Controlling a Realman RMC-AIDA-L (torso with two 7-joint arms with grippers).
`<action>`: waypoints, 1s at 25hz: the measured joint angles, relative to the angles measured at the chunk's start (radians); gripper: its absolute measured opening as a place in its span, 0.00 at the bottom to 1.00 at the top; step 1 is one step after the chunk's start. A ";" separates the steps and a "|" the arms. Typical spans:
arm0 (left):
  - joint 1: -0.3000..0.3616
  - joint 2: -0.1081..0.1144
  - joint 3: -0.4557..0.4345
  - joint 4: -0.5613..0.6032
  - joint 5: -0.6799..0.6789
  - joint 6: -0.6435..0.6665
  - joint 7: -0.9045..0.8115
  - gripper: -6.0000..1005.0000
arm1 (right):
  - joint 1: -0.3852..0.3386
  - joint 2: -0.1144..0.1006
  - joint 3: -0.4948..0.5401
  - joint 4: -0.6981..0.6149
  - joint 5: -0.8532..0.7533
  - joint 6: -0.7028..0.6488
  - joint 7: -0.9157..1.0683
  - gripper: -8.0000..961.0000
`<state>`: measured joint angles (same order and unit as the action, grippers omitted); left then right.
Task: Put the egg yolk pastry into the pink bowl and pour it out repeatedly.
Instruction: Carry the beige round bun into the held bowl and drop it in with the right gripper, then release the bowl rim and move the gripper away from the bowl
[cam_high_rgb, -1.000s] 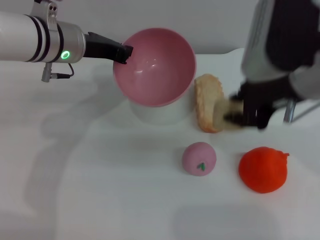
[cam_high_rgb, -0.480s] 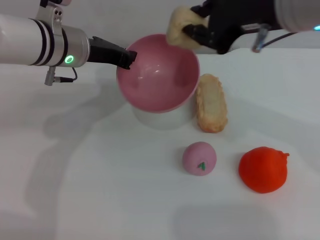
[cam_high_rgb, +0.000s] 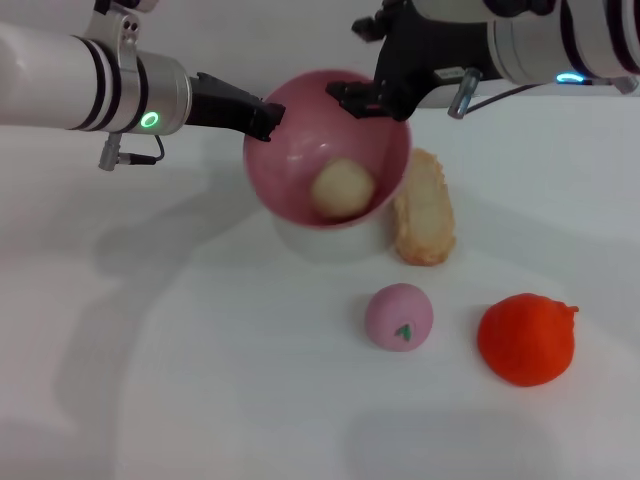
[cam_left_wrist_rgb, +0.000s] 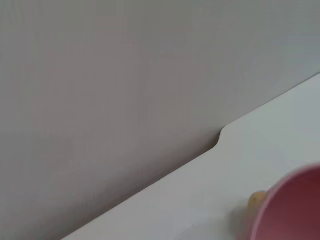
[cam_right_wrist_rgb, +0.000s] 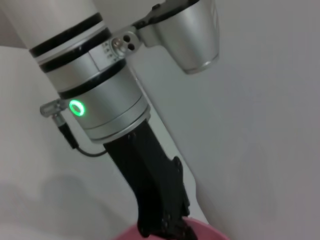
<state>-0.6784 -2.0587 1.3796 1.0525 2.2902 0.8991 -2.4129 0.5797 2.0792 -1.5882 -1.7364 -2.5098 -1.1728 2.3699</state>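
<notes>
My left gripper (cam_high_rgb: 262, 115) is shut on the left rim of the pink bowl (cam_high_rgb: 290, 180) and holds it off the table, tilted with its opening toward me. The egg yolk pastry (cam_high_rgb: 343, 188), a pale beige ball, lies inside the bowl on its lower wall. My right gripper (cam_high_rgb: 368, 98) hovers open over the bowl's far rim, holding nothing. The right wrist view shows the left gripper (cam_right_wrist_rgb: 165, 225) clamped on the pink bowl's rim (cam_right_wrist_rgb: 202, 234). A piece of the bowl's edge (cam_left_wrist_rgb: 295, 205) appears in the left wrist view.
A long tan bread (cam_high_rgb: 423, 207) lies just right of the bowl. A pink ball with a green mark (cam_high_rgb: 398, 317) and an orange-red fruit (cam_high_rgb: 526, 338) sit nearer the front right. The table's left and front are bare white.
The right gripper picked up the pastry from beside the bread, carried it over the bowl and let it go. The pastry now lies in the bowl, which has shifted slightly right.
</notes>
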 joint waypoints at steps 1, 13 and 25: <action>0.000 0.000 0.000 0.000 0.000 0.000 0.000 0.05 | -0.004 0.001 0.000 -0.005 0.000 0.007 -0.001 0.54; -0.009 0.008 -0.051 0.000 0.047 0.076 -0.013 0.05 | -0.215 -0.004 0.353 0.023 0.695 0.123 -0.366 0.76; -0.009 0.008 -0.070 0.002 0.082 0.111 -0.017 0.05 | -0.373 -0.004 0.480 0.885 2.004 -0.384 -1.671 0.76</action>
<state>-0.6877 -2.0508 1.3099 1.0540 2.3722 1.0106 -2.4298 0.2063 2.0752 -1.1084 -0.8512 -0.5061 -1.5568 0.6987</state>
